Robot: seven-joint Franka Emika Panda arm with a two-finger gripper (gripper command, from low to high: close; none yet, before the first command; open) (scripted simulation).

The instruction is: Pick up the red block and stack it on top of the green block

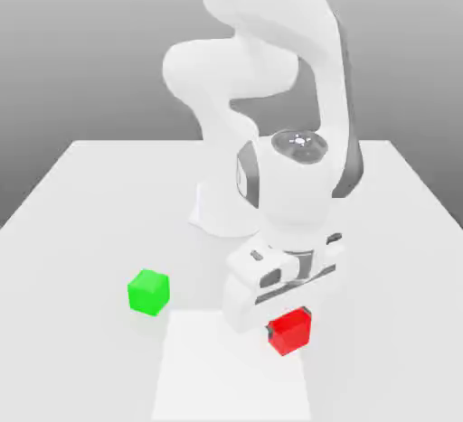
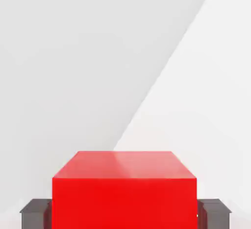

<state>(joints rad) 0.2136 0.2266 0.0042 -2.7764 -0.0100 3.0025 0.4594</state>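
The red block point(image 1: 290, 332) is low over the white table point(image 1: 90, 194) at the front, right of centre in the exterior view. My gripper point(image 1: 290, 323) comes down on it from above, and the hand hides the block's top. In the hand view the red block point(image 2: 124, 193) sits between two dark fingertips point(image 2: 35, 213), each pressed against one side of it. The green block point(image 1: 148, 291) stands alone on the table toward the exterior view's left, well apart from the gripper.
The arm's white base point(image 1: 222, 217) rises behind the gripper at the table's middle. A brighter rectangular patch point(image 1: 208, 375) covers the table's front under the red block. Open table lies between the two blocks.
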